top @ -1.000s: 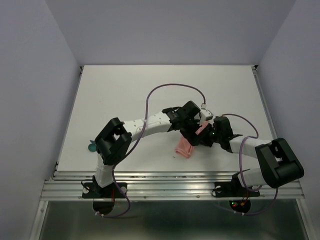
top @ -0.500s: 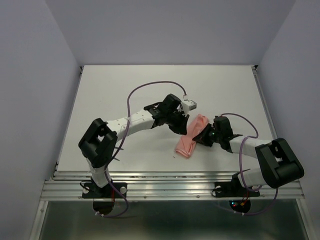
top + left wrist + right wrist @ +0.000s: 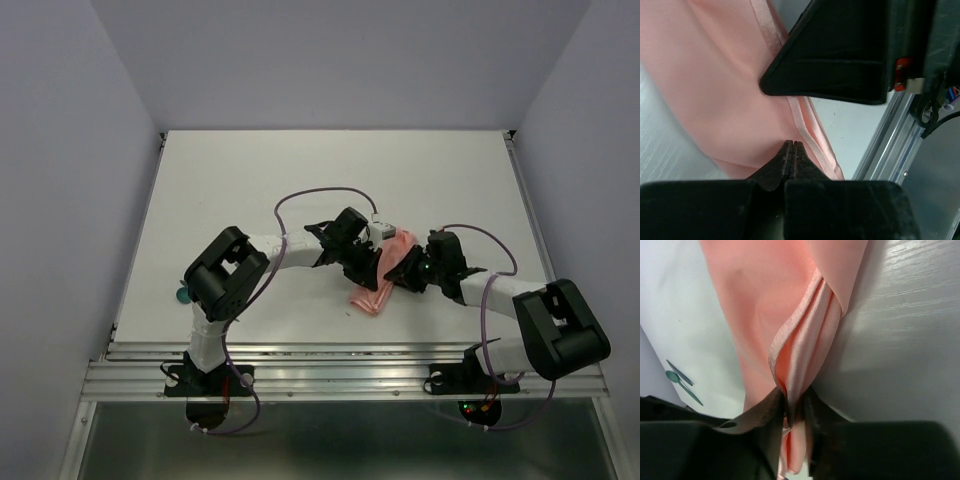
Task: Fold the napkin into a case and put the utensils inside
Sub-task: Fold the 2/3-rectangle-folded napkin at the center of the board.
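Right wrist: creased salmon napkin [image 3: 770,305], folded hem tight in right gripper [image 3: 795,401]; left gripper [image 3: 792,146] closed.

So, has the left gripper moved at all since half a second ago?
Yes. In the top view the left gripper has come slightly closer to the table's front rail, settling over the napkin.

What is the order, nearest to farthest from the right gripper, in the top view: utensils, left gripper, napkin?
1. napkin, pinched in the right gripper itself.
2. left gripper, just left of it, at the napkin.
3. utensils, far off on the left side.
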Controlling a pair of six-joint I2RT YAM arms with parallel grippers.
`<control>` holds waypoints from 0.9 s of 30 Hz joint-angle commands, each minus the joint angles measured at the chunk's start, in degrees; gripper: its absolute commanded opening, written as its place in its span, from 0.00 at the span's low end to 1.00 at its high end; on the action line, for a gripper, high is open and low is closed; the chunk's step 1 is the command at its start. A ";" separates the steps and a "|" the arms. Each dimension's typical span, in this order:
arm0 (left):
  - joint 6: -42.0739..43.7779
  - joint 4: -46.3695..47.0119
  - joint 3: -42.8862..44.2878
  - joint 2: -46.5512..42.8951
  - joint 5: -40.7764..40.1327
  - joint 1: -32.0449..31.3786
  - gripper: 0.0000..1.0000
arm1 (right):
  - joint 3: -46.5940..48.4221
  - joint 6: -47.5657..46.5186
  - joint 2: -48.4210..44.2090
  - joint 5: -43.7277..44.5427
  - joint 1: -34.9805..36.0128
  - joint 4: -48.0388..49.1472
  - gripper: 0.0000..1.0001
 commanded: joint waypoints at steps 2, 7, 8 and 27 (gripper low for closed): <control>0.22 2.37 -0.70 0.77 1.99 -0.34 0.00 | 3.49 -5.60 -4.40 6.33 0.24 -7.50 0.48; 0.04 2.54 -0.61 1.30 2.87 -0.34 0.00 | 11.14 -12.21 -9.15 15.06 0.24 -20.87 0.57; -0.13 2.54 -0.61 1.30 3.22 -0.34 0.00 | 11.67 -12.65 -9.59 15.06 0.24 -21.49 0.56; -0.40 4.92 -0.52 3.58 6.39 -1.04 0.00 | 10.79 -10.11 -7.05 4.34 0.77 -16.75 0.02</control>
